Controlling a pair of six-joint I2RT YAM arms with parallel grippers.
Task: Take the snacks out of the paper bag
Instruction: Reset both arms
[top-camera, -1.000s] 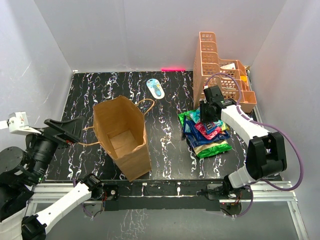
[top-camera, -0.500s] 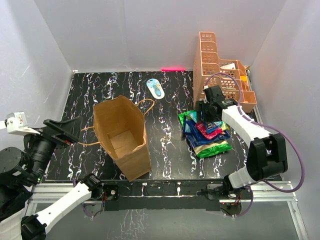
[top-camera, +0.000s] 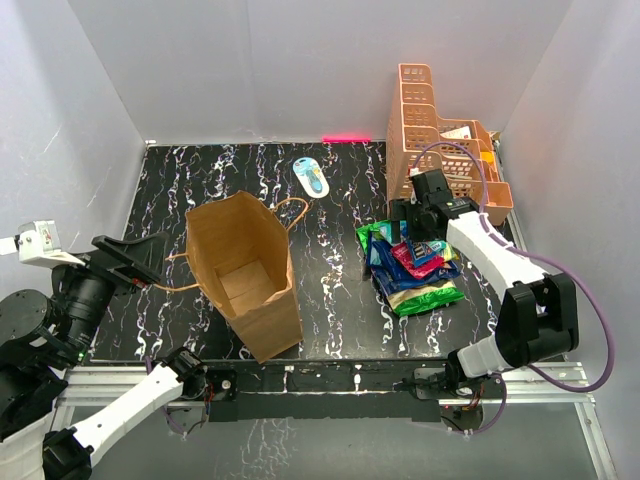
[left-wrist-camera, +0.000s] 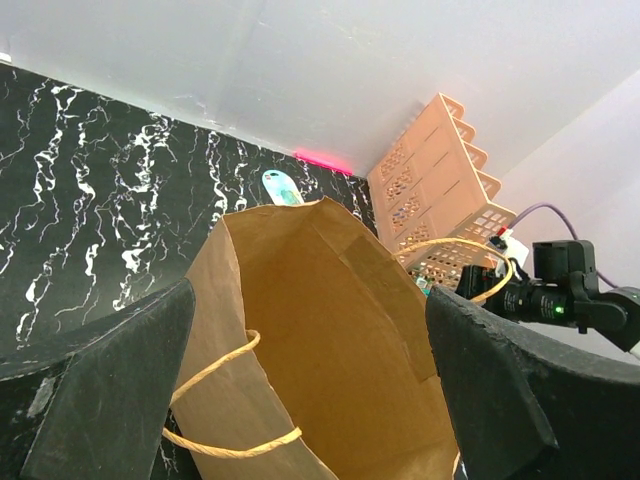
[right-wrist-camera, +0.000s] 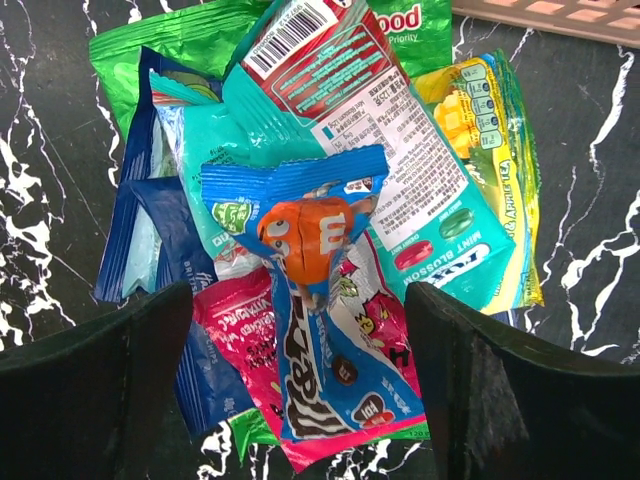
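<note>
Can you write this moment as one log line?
snacks: out, piled | paper bag: looks empty | right pincer: open over snacks | left pincer: open

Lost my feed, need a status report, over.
Left gripper open at paper bag mouth. Right gripper open over snacks piled on table. No packets visible inside bag. Nothing blocking.
</note>
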